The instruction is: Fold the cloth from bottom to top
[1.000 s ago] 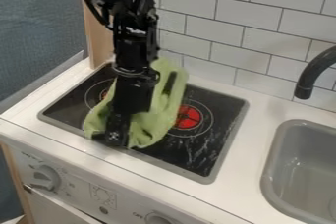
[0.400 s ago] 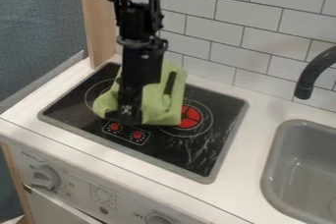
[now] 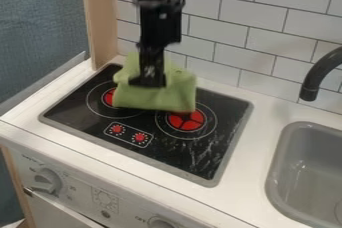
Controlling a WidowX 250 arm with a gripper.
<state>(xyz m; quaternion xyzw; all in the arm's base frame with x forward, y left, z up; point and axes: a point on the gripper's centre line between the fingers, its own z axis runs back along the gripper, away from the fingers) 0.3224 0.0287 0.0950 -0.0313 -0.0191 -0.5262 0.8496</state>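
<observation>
- Camera view: behind the worktop (image 3: 257, 137) I see a wall (image 3: 267, 22) of pale rectangular tiles with dark joints.
- The worktop is white, and the black cooktop (image 3: 167, 157) with a grey border is set in it. Near its right edge the cooktop has whitish marks.
- Under the front edge of the worktop is a white front panel (image 3: 80, 192).
- On the right side of the worktop there is a grey sink (image 3: 272, 172).
- My black arm (image 3: 160, 17) comes from the top edge of the view and hangs down over the cooktop.
- The green cloth (image 3: 167, 98) is at the back part of the cooktop, by its back edge. Its lower border crosses between the two burners and hides a part of each one.
- My gripper (image 3: 151, 81) is in front of the cloth, at its middle in this view. It is pinching the cloth.
- The dark faucet (image 3: 314, 74) bends down near the back of the sink.
- The right burner (image 3: 186, 122) and the left burner (image 3: 108, 98) have red centres with thin rings around.
- A grey knob (image 3: 47, 181) is on the front panel, toward its left end.
- Two small red dials (image 3: 139, 137) are side by side in an outlined frame, near the front edge of the cooktop.
</observation>
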